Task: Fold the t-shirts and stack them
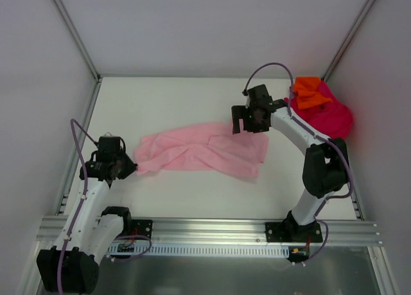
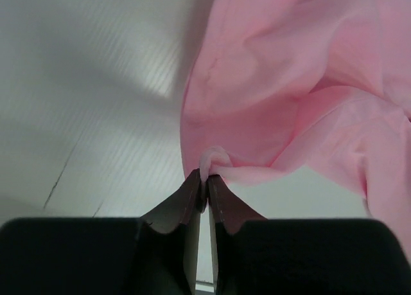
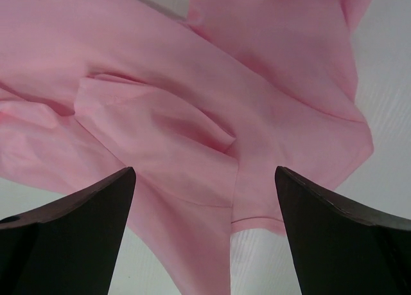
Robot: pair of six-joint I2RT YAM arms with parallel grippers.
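A light pink t-shirt (image 1: pixel 202 150) lies rumpled and stretched across the middle of the table. My left gripper (image 1: pixel 131 168) is shut on its left edge, and a small fold of pink cloth (image 2: pixel 215 159) sticks up between the closed fingertips. My right gripper (image 1: pixel 239 125) hangs open above the shirt's right end, holding nothing; the pink cloth (image 3: pixel 192 128) spreads out below its wide-apart fingers (image 3: pixel 83 211). A magenta-red t-shirt (image 1: pixel 331 115) lies bunched at the back right corner with a bright orange t-shirt (image 1: pixel 308 92) on top of it.
White walls and metal frame posts (image 1: pixel 74 31) enclose the table on three sides. A metal rail (image 1: pixel 212 227) runs along the near edge where both arm bases are bolted. The right arm's elbow (image 1: pixel 324 169) stands near the right side.
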